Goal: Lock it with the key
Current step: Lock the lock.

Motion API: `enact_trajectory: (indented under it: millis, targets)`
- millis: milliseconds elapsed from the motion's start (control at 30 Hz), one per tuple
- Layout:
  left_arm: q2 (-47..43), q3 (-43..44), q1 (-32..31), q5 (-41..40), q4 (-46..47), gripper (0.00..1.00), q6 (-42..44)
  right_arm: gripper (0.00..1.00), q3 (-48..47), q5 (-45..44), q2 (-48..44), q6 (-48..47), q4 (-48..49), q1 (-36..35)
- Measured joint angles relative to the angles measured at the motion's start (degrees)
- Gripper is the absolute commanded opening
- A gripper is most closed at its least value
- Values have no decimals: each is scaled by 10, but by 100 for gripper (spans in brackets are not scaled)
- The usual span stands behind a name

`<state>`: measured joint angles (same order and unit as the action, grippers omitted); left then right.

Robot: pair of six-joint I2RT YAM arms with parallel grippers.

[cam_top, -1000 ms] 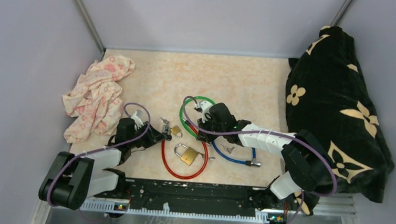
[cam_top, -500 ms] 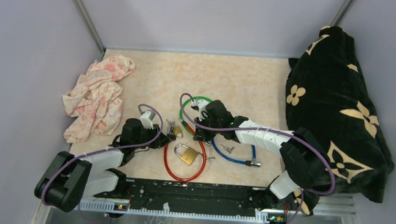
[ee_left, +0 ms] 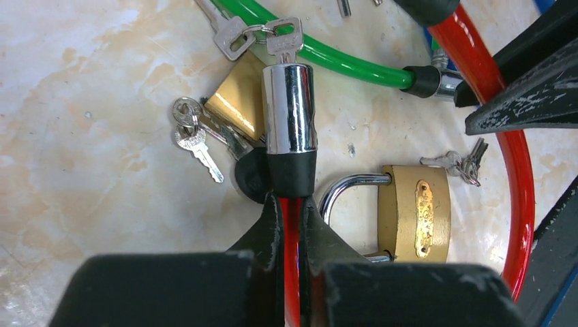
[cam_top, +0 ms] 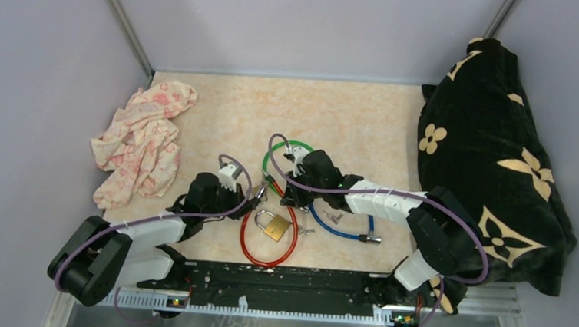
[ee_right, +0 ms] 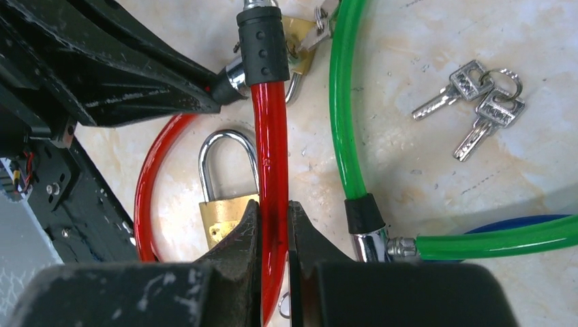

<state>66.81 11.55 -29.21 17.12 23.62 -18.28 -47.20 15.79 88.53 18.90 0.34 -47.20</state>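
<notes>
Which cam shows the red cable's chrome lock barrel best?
Left wrist: the chrome barrel sits large mid-frame, key at its end, left tool shut on the red cable. Right wrist catches only a chrome sliver; top external shows it tiny, without detail.

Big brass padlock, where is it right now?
Top view, centre-front: the padlock lies inside the red cable loop, close to the left gripper.

Blk blanket (cam_top: 488, 146) w/ cream flowers, pink-floral cloth (cam_top: 143, 142), red cable (ee_right: 268, 150), green cable (ee_right: 341, 102), blue cable (cam_top: 341, 233), brass padlock (ee_left: 416, 211).
</notes>
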Motion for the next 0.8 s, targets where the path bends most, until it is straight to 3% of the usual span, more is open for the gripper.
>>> enact_trajectory:
  millis: [267, 800]
  targets:
    - [-25, 0, -1, -50, 56, 0, 78, 0, 0, 18, -11, -7, -54, 0]
    - [3, 0, -31, -62, 136, 0, 181, 0, 0, 36, -14, 9, -72, 0]
